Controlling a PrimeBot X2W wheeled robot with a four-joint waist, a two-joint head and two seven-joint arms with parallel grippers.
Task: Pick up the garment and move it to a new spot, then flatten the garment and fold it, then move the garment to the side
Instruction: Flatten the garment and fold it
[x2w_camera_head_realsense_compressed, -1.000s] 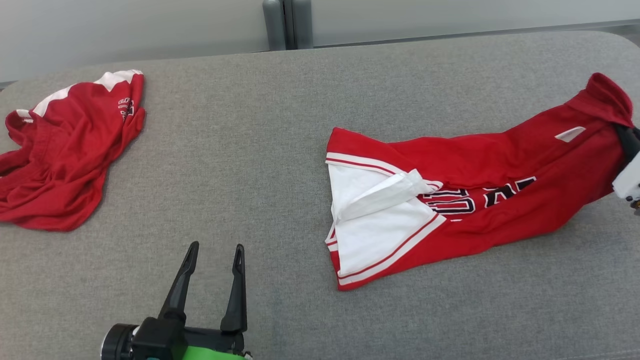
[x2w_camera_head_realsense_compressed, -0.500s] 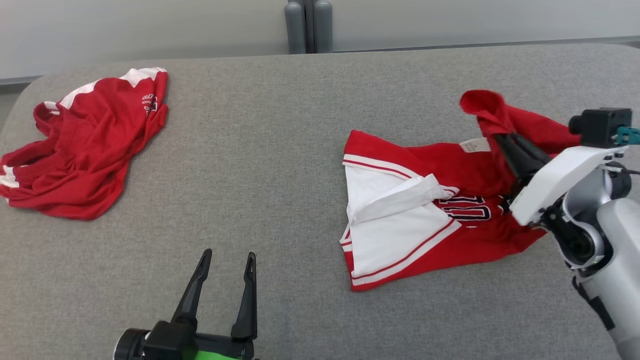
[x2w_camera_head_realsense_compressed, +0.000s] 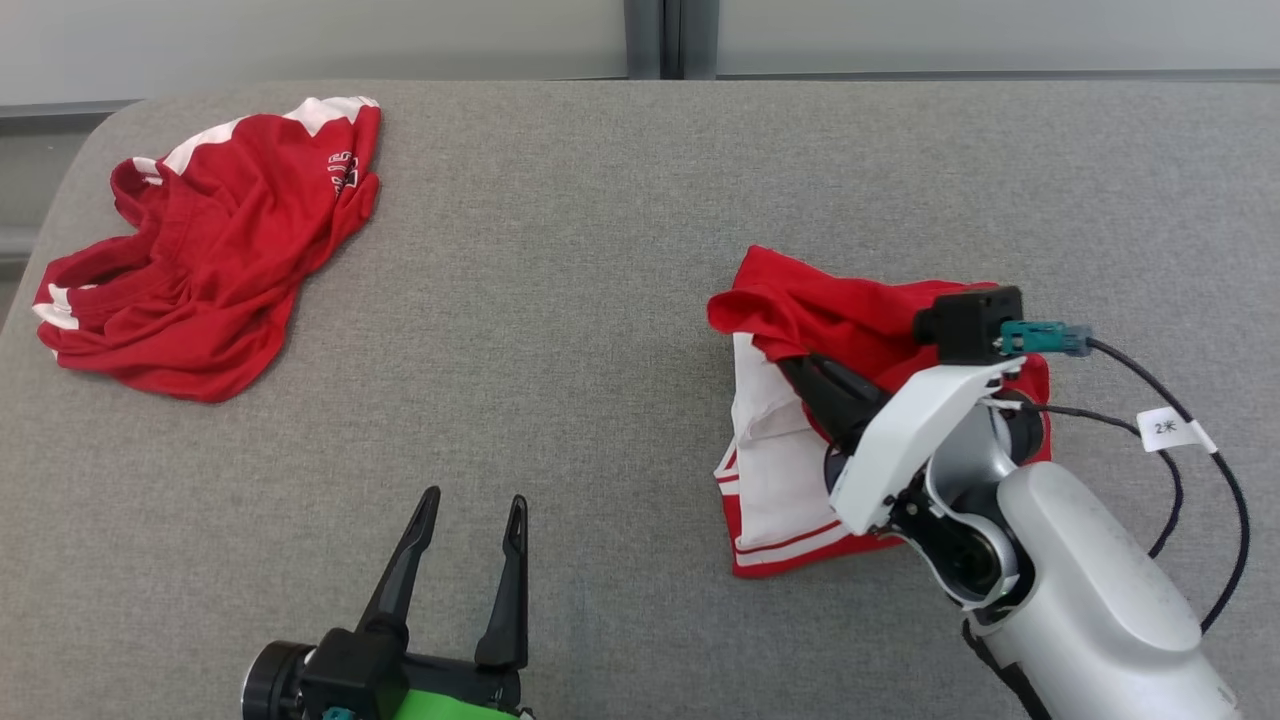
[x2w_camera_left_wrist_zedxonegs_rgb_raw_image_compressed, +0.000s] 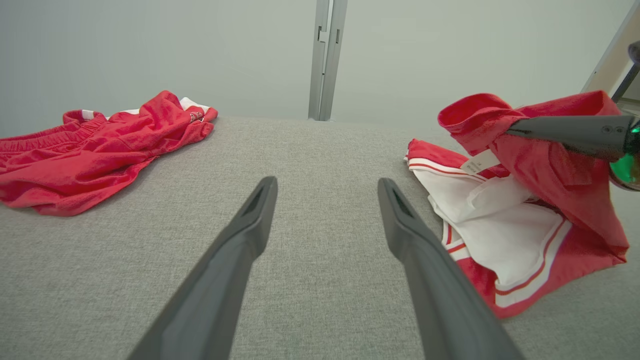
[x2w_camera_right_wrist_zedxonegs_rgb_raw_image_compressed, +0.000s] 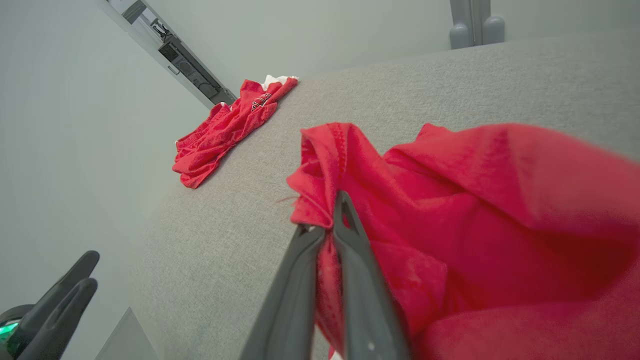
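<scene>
Risk we see: right tool (x2w_camera_head_realsense_compressed: 800, 372) pinches garment (x2w_camera_head_realsense_compressed: 840, 305) hem, frame centre-right; fabric may slip; left tool (x2w_camera_head_realsense_compressed: 473, 497) wide, empty.

Lighting: bright, even, diffuse. Shadows: soft, faint. Focus: head view sharp; in the right wrist view the red garment (x2w_camera_right_wrist_zedxonegs_rgb_raw_image_compressed: 500, 225) is blurred at right and lower right. Wrist views: wide-angle stretching at edges.

The left gripper (x2w_camera_head_realsense_compressed: 475, 497) has two long dark fingers (x2w_camera_head_realsense_compressed: 400, 575), with a black base (x2w_camera_head_realsense_compressed: 350, 670) and a green shell (x2w_camera_head_realsense_compressed: 440, 708) behind the jaws. Behind the jaws of the right gripper (x2w_camera_right_wrist_zedxonegs_rgb_raw_image_compressed: 325, 220) there are a white cover (x2w_camera_head_realsense_compressed: 915, 440), a black camera block (x2w_camera_head_realsense_compressed: 965, 322) with a teal plug (x2w_camera_head_realsense_compressed: 1040, 337), a black cable (x2w_camera_head_realsense_compressed: 1220, 470) with a white tag (x2w_camera_head_realsense_compressed: 1170, 428), and a silver forearm (x2w_camera_head_realsense_compressed: 1090, 590).
</scene>
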